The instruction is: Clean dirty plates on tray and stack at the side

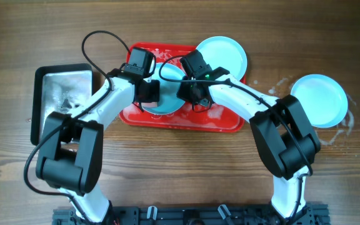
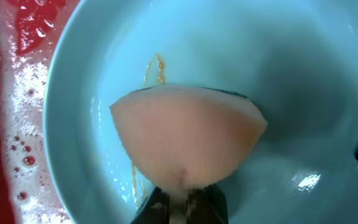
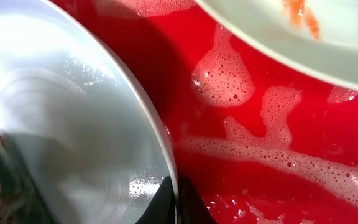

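Observation:
A pale blue plate [image 1: 167, 104] lies on the sudsy red tray [image 1: 220, 120], between my two grippers. My left gripper [image 1: 150, 92] is shut on a peach sponge [image 2: 188, 146], which presses flat on the inside of this plate [image 2: 303, 93] next to an orange streak [image 2: 157, 65]. My right gripper [image 1: 190, 94] is shut on the rim of the same plate [image 3: 73, 124], one finger on each side. A second plate [image 1: 222, 56] overlaps the tray's far right corner and carries an orange smear [image 3: 300, 15]. A third plate [image 1: 319, 100] rests on the table at the right.
A silver metal pan [image 1: 61, 94] stands left of the tray. White foam [image 3: 229, 78] and water cover the tray floor [image 3: 278, 124]. Wet patches mark the table around the right-hand plate. Both arms cross the table's middle toward the tray.

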